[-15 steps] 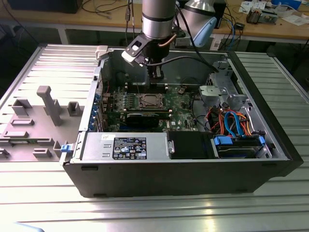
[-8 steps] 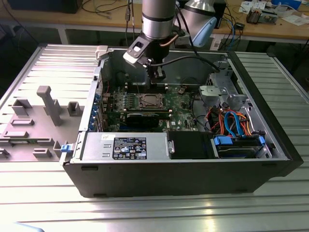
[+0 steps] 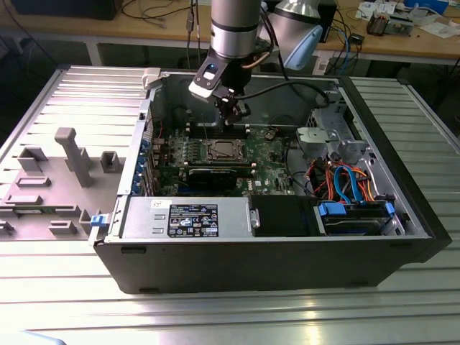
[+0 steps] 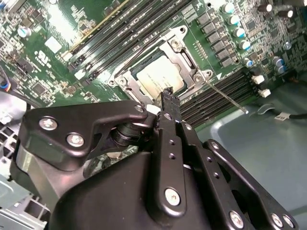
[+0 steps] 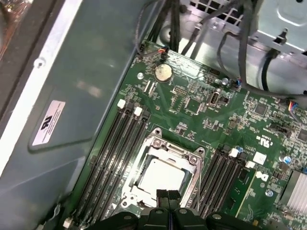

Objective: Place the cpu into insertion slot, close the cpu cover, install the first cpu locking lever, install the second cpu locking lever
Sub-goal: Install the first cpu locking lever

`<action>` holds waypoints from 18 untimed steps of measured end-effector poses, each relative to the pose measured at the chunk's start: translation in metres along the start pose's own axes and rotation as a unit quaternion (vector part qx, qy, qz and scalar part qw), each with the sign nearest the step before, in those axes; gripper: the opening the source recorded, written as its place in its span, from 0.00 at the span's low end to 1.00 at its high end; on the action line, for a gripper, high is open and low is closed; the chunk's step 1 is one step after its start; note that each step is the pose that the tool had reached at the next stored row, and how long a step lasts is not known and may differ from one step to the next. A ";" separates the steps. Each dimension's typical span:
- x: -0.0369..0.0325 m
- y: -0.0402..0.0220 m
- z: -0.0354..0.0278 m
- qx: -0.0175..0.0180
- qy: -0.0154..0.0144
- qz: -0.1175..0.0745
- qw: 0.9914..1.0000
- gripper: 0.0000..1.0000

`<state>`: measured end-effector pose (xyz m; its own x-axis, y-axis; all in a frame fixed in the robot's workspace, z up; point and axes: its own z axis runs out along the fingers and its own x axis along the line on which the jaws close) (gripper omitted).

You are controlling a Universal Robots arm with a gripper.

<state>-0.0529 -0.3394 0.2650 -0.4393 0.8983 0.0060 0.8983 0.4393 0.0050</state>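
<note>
Ok, status: gripper (image 3: 233, 113) is hanging inside the open pc case (image 3: 251, 266), over the far part of the motherboard (image 3: 269, 162), just beyond the socket. Jaws are pressing together w/ nothing between them, seen in both wrist views (image 4: 167, 92) (image 5: 168, 194).

The cpu (image 3: 221, 151) is sitting flat in the insertion slot (image 4: 117, 79), roughly mid-board, w/ its pale silver top showing (image 4: 158, 76) (image 5: 160, 175). The cpu cover (image 4: 184, 57) (image 5: 175, 152) is lying down around it, framing the chip through its square opening.

In the second wrist view the fingertip is hovering just beside the cover's edge; can't tell if it's touching. A thin metal lever rod (image 4: 225, 98) is sticking out from a socket corner across the memory slots (image 4: 211, 103).

More memory slots (image 5: 115, 153) are running along the socket's other side. A coin cell (image 5: 163, 72) is sitting near the board edge. Blue and orange cables (image 3: 345, 180) are bunching on the exterior view's right, the psu (image 3: 187, 215) is lying along the near side, and the case is resting on a ribbed metal table (image 3: 215, 316).
</note>
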 end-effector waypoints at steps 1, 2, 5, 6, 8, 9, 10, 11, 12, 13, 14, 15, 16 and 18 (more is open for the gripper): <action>0.0000 -0.0001 0.0000 0.000 0.000 -0.005 1.000 0.11; 0.0001 -0.0001 0.0000 0.000 0.000 -0.014 1.000 0.11; 0.0002 -0.0003 0.0000 0.000 0.000 -0.035 0.999 0.11; 0.0002 -0.0004 0.0000 0.000 0.000 -0.044 0.999 0.11; 0.0003 -0.0006 0.0001 0.000 0.000 -0.066 0.998 0.11; 0.0003 -0.0007 0.0001 0.000 0.000 -0.074 0.997 0.11; 0.0004 -0.0007 0.0001 0.000 0.000 -0.080 0.997 0.11; 0.0004 -0.0008 0.0001 0.001 0.000 -0.086 0.996 0.11; 0.0005 -0.0010 0.0001 0.001 0.001 -0.098 0.995 0.11; 0.0005 -0.0011 0.0001 0.001 0.001 -0.106 0.994 0.11; 0.0006 -0.0011 0.0001 0.001 0.001 -0.115 0.993 0.11; 0.0006 -0.0012 0.0001 0.001 0.001 -0.119 0.993 0.11; 0.0006 -0.0012 0.0001 0.001 0.001 -0.121 0.993 0.11; 0.0006 -0.0012 0.0001 0.001 0.001 -0.124 0.992 0.11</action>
<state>-0.0542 -0.3394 0.2649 -0.6470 0.7624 0.0060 0.7625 0.6470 0.0050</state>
